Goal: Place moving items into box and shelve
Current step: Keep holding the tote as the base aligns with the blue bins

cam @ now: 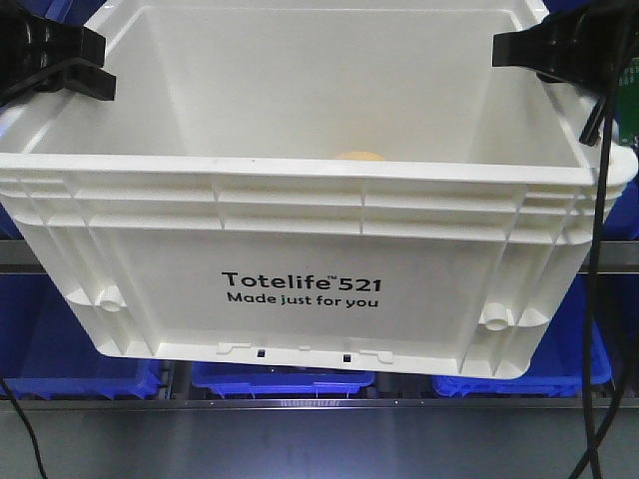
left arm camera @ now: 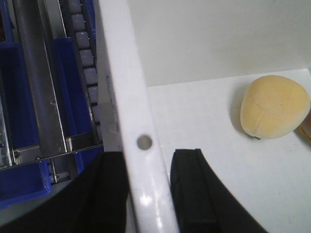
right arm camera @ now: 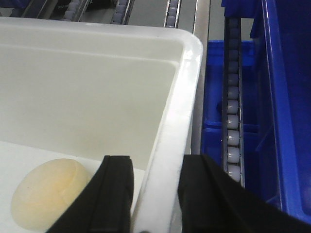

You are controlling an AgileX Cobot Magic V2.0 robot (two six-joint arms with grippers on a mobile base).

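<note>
Totelife box (cam: 300, 289) is pinched at both side walls. The left gripper (left arm camera: 149, 158) has one finger outside and one inside the left rim, and the right gripper (right arm camera: 156, 167) straddles the right rim the same way. On the white floor inside, a yellow-cream lump (left arm camera: 274, 107) lies well apart from the left gripper's inner finger. A pale lump (right arm camera: 48, 194) sits just beside the right gripper's inner finger; whether it is the same one cannot be told. Blue bins (cam: 280, 379) and roller rails (right arm camera: 233, 121) lie below and beside.
</note>
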